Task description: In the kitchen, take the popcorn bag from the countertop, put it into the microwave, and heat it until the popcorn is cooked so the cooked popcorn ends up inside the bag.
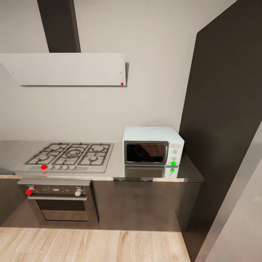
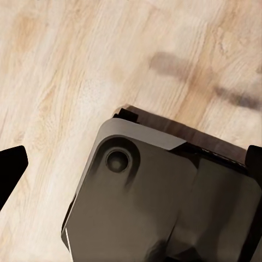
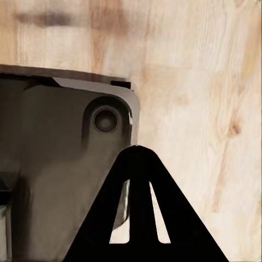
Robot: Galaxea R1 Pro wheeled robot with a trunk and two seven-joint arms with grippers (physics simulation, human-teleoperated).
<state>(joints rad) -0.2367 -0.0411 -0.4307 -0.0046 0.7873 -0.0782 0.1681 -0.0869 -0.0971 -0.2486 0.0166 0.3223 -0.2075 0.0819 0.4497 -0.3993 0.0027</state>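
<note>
Facing the kitchen run from across the wooden floor (image 1: 91, 243), the head view takes in a steel countertop (image 1: 116, 171) with a gas hob (image 1: 69, 154) on its left part, an oven (image 1: 60, 200) set beneath the hob, a pale extractor hood (image 1: 65, 69) on the wall above, and a tall dark cabinet (image 1: 225, 120) closing the right end; the microwave (image 1: 153, 145) stands on the countertop's right part, just beside that cabinet, door shut and facing the robot, with a green marker at its lower right corner; through the dark door glass I cannot make out whether anything lies inside; no popcorn bag can be picked out on the stretch of countertop seen, so its whereabouts cannot be told, and the scene would fit both a bag lying elsewhere on the counter and a bag shut inside the oven; the relation that matters is that the microwave lies ahead and slightly to the robot's right, so the right arm is judged the nearer to it; both wrist views look down past the robot's dark base at floorboards, well apart from the counter; the right gripper (image 3: 139, 164) has its fingers meeting at the tips, closed on nothing; the left gripper (image 2: 131, 174) has its fingers at opposite edges of its view, spread wide and holding nothing.
</note>
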